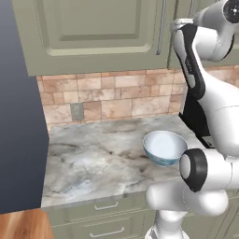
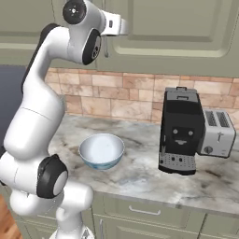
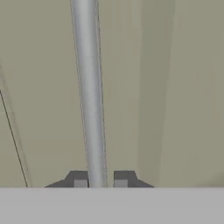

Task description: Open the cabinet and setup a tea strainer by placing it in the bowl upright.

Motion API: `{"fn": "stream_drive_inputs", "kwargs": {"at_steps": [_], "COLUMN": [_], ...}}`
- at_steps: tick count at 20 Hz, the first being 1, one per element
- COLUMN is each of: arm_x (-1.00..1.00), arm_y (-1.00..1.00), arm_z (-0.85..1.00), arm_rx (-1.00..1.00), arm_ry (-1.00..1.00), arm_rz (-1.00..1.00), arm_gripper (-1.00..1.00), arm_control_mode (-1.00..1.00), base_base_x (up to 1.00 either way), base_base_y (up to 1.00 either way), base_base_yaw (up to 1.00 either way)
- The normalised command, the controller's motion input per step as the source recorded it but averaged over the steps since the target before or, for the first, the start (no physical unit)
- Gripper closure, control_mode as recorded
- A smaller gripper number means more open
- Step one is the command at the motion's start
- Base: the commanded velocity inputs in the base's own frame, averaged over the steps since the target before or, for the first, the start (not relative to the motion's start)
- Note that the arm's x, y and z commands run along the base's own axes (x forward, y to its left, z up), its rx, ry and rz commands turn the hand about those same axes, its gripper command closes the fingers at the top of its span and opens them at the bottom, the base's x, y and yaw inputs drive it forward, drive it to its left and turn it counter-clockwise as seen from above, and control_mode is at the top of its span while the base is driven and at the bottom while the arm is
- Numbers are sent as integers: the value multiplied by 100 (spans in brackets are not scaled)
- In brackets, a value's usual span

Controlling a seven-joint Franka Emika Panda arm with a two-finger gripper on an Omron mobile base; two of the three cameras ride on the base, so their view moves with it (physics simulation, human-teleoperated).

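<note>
While the cabinet (image 1: 93,35) doors are shut, the tea strainer cannot be seen, and I judge it sits inside, which is why the arm reaches up rather than down to the counter (image 1: 98,158).

At the far left a dark tall panel (image 1: 18,116) borders the counter. Above, the olive-green cabinet hangs over the brick backsplash (image 1: 116,98), its long silver handle (image 3: 89,96) running vertically near the door's left edge. The end effector (image 3: 100,180) is raised to that handle; in the hand view the bar passes straight between the two dark fingertips (image 3: 79,179), which sit on either side of it with a gap still showing, so the jaws are not yet closed on the handle. Gripping low on the bar, away from the hinge side, should give good leverage for swinging the door outward.

Below and to the right, the bowl (image 2: 101,151) stands upright on the counter near its front edge, white inside and nothing in it, placed within easy reach as the landing spot for the strainer. Further right stand a black coffee machine (image 2: 182,130) and, just beside it, a silver toaster (image 2: 218,133), both well apart from the bowl, so the door's arc and the later drop look unobstructed.
</note>
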Motion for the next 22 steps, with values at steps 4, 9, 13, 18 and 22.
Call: {"fn": "stream_drive_inputs", "kwargs": {"at_steps": [4,9,13,18,22], "arm_x": [-88,-100,-100,-100,-100], "arm_y": [-59,-80,-99,-100,-100], "arm_z": [1,0,0,0,0], "arm_rx": [7,10,15,16,15], "arm_ry": [11,6,2,0,0], "arm_rz": [0,0,0,0,0], "arm_gripper": [100,100,100,100,100], "arm_control_mode": [-100,-100,-100,-100,-100], "base_base_x": [0,0,0,0,0], "base_base_y": [0,0,0,0,0], "base_base_yaw": [0,0,0,0,0]}}
